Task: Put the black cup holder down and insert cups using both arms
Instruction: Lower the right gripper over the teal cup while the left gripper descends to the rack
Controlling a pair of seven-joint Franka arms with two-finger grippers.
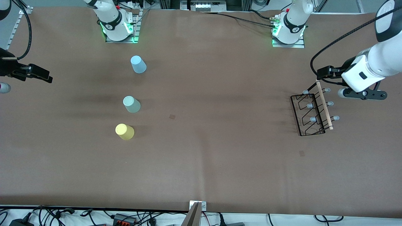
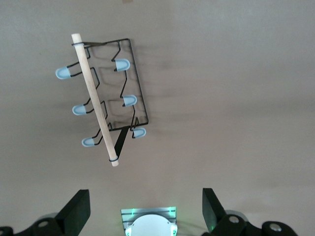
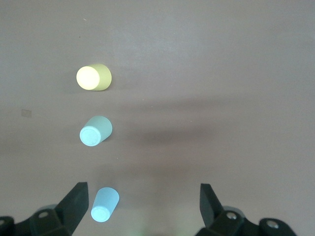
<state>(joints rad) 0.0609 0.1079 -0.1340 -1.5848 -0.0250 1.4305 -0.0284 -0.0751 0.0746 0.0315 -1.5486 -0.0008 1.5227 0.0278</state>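
The black cup holder [image 1: 314,110] stands on the table at the left arm's end, its wooden rod [image 1: 324,105] on top and grey-capped pegs to both sides. It also shows in the left wrist view [image 2: 93,96]. My left gripper [image 1: 325,73] hangs open and empty in the air over the table beside the holder's end that is farther from the front camera [image 2: 146,211]. Three cups stand upside down in a row toward the right arm's end: light blue [image 1: 138,64], mint green [image 1: 131,104], yellow [image 1: 124,131]. My right gripper [image 1: 39,74] is open and empty, high up, off to the side of the cups [image 3: 142,206].
Both arm bases [image 1: 117,26] [image 1: 289,33] with green lights stand at the table edge farthest from the front camera. Small tape marks [image 1: 172,116] [image 1: 301,153] lie on the brown table cover. Cables run along the edge nearest the front camera.
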